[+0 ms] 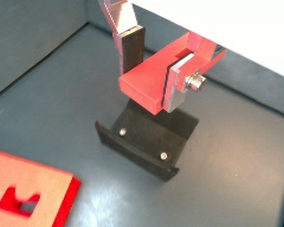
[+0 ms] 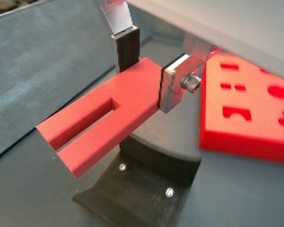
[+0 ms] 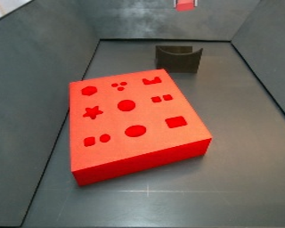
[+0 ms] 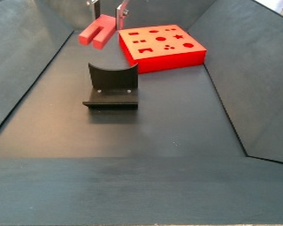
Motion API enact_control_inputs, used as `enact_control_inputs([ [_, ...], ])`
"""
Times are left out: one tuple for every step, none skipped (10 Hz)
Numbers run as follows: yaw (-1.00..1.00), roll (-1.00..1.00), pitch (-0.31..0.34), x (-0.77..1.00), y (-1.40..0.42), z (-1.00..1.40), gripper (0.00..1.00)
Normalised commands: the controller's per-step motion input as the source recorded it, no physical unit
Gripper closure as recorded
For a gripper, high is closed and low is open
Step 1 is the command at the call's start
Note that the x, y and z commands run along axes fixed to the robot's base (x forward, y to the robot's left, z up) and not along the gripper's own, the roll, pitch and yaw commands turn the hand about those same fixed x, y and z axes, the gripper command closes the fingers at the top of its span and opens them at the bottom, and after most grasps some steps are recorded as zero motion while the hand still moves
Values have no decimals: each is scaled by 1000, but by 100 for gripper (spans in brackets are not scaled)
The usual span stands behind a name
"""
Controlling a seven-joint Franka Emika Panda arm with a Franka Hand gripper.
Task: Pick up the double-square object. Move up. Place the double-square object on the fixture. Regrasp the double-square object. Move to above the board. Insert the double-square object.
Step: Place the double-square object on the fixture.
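Double-square object (image 2: 99, 115) red, slotted, clamped between silver fingers (image 2: 174, 82) of tool (image 2: 151, 66), held in air above fixture (image 4: 110, 86). In a side view, object (image 4: 98, 32) up high, clear of floor, just beside board (image 4: 163, 46) in frame. Tool (image 1: 154, 64) closed on one end of piece, other end sticking out free; dark pad (image 1: 131, 49) pressed on far side. Fixture (image 1: 148, 140) directly below in a wrist view, base plate with two screws showing. Board (image 3: 133, 125) flat on floor, close to fixture (image 3: 178, 57). Only bottom tip of object (image 3: 185, 4) visible at frame edge there.
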Motion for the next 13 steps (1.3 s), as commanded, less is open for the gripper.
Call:
enact_control_inputs([
  [408, -1000, 165, -14, 82, 12, 100],
  [383, -1000, 174, -1, 70, 9, 100],
  [327, -1000, 202, 24, 54, 4, 100],
  [269, -1000, 239, 48, 48, -7, 100],
  [236, -1000, 257, 61, 48, -16, 100],
  [150, -1000, 299, 86, 46, -30, 100],
  [75, -1000, 332, 94, 50, -31, 100],
  [-9, -895, 319, 91, 52, -25, 100],
  [-79, -748, 278, 86, 54, -23, 100],
  [-144, -544, 215, 84, 49, -27, 100],
  [-168, -383, 173, 85, 50, -25, 100],
  [-173, -293, 145, 83, 42, -21, 100],
  [-49, -1000, 201, 129, 133, -1000, 100],
])
